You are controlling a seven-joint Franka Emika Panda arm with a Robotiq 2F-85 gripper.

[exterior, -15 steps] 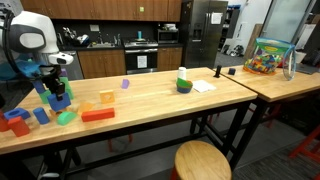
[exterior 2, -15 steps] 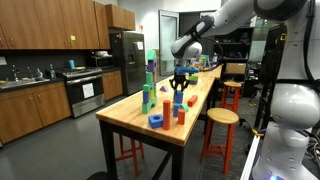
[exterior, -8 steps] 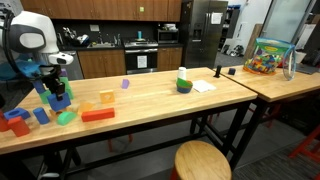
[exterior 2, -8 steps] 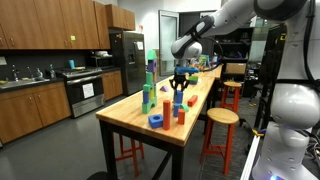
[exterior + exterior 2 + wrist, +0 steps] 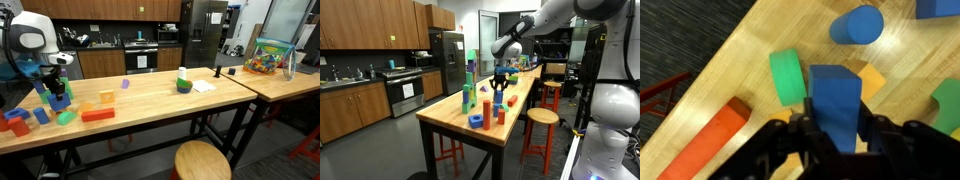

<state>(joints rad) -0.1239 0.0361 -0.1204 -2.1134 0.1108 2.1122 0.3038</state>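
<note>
Fingers [image 5: 870,135] were closed on blue block [image 5: 835,98], held upright between them. Green cylinder [image 5: 787,76] sat just beside, orange block [image 5: 873,82] just beyond. Grip judged best kept square, firm, clear of both.

Kitchen: wood cabinets [image 5: 360,30] along wall, steel fridge [image 5: 205,35], stove [image 5: 405,95]. Long wooden table [image 5: 150,95], black legs; round stool [image 5: 202,160]; dark floor [image 5: 285,160].

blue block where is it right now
In the wrist view the blue block is clamped in the gripper near the wooden table edge, with the green cylinder just to its left.
</note>
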